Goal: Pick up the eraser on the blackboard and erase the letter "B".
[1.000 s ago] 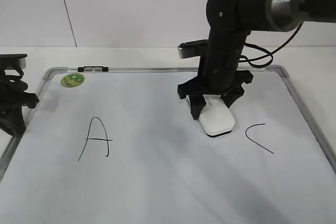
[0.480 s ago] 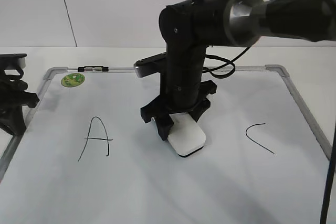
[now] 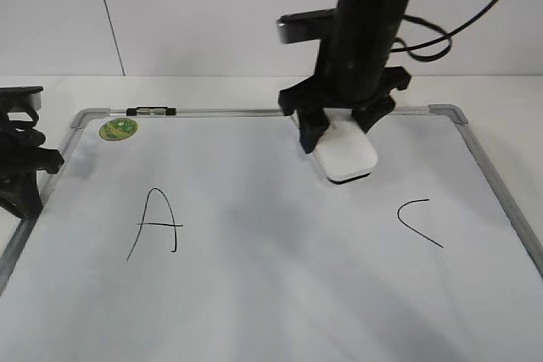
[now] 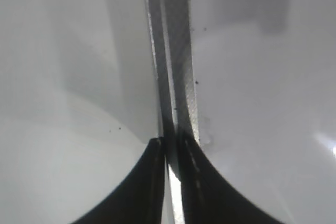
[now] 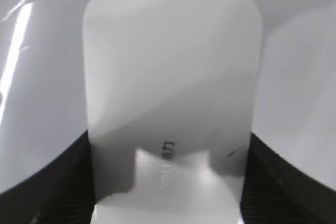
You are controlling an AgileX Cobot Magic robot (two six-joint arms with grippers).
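Near the far edge of the whiteboard point(image 3: 254, 294), a little right of its middle, the right gripper point(image 3: 341, 137) is clenched on the eraser point(image 3: 346, 158). The white block sits between the two black fingers point(image 3: 307, 135), one on its left side and one on its right side, and its near end sticks out in front of them toward the camera. Its dark underside is well above the white surface. From the right wrist view the eraser point(image 5: 170, 98) fills the middle of the picture, with a finger point(image 5: 47, 177) pressed on each long side and a small grey mark on its glossy top.

On the board, the letter "A" point(image 3: 155, 224) stands at the near left and the letter "C" point(image 3: 417, 222) at the near right; the space between them shows no marker line. The green sticker point(image 3: 117, 130) is in the far left corner.

At the left edge of the board rests the left gripper point(image 3: 21, 163), on the grey frame. Its fingers point(image 4: 152, 187) are drawn together, with only a thin slit between them, just above the frame rail point(image 4: 176, 77), and they hold nothing. The board lies flat on the white counter point(image 3: 212, 91).
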